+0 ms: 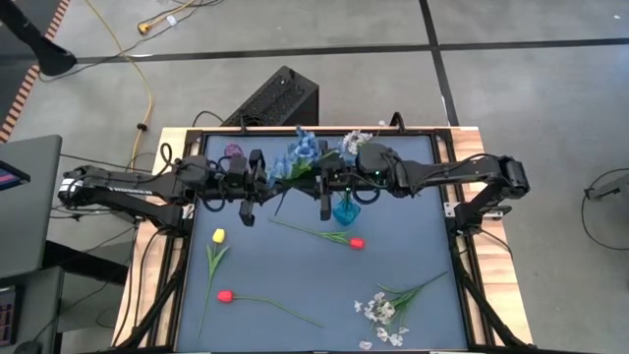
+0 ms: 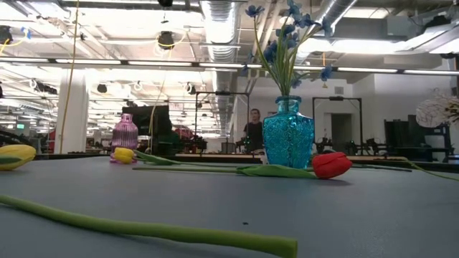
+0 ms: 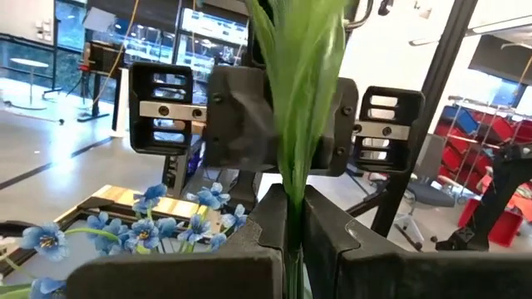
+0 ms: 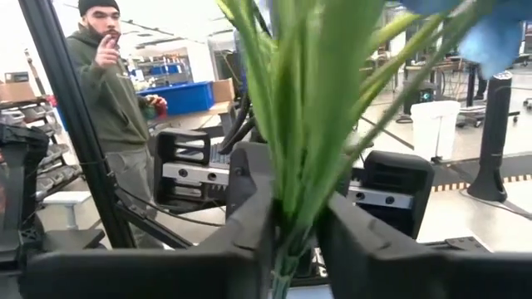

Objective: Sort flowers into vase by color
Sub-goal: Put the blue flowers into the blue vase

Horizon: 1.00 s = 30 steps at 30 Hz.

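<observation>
- Both arms span the worktop's point(image 1: 413, 246) far half, meeting left of the blue vase point(image 1: 345, 209).
- Near half: scattered tulips point(image 1: 355, 242), yellow bud point(image 1: 218, 236), white sprig point(image 1: 383, 309); open lanes between.

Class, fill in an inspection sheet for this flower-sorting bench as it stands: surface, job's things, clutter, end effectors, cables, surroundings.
Surface: dark mat, wooden border.
Job's things: blue vase holds blue flowers; pink vase looks empty. Lying loose: yellow bud, two red tulips, white bunch.
Clutter: nothing seen.
End effectors: left end effector shut on a green stem; right end effector shut on a blue sprig, facing it above the table's far side.
Cables: yellow cable on the floor.
Surroundings: black box behind the table; a person nearby.
</observation>
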Motion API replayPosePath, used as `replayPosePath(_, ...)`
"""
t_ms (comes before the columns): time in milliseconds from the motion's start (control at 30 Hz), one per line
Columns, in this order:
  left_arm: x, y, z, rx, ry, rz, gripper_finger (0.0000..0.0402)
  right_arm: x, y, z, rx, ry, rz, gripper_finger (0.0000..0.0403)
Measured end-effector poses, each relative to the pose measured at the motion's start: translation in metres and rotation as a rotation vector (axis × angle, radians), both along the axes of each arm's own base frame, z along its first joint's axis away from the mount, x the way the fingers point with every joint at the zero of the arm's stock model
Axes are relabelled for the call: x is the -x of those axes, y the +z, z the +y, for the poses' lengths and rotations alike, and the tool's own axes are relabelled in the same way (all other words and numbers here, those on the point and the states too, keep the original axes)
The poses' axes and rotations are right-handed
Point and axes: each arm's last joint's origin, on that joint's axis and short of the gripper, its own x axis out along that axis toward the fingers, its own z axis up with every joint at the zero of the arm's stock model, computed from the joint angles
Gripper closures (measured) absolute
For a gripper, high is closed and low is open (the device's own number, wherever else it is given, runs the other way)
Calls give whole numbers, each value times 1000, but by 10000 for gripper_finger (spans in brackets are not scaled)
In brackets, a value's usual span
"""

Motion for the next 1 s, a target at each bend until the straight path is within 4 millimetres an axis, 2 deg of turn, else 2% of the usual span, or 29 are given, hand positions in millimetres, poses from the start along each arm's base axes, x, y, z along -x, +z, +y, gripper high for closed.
replayPosePath(133,0,0,0,3,18,0,384,0,0,0,0,0,-4,368)
replayPosePath(267,0,-1,0,5,15,7,351,6,5,0,2,0,-4,369)
replayPosePath(400,2,-2,0,-10,7,30,299,25,23,0,28,-15,-21,369)
replayPosePath(567,15,2,3,-20,81,54,245,61,45,1,67,-27,16,369)
replayPosePath(700,31,3,9,-37,157,109,227,99,56,8,95,1,107,369)
replayPosePath(867,49,3,17,-31,233,171,227,141,60,30,123,11,176,369)
replayPosePath(1000,53,3,20,-22,260,183,227,175,47,50,142,-52,164,369)
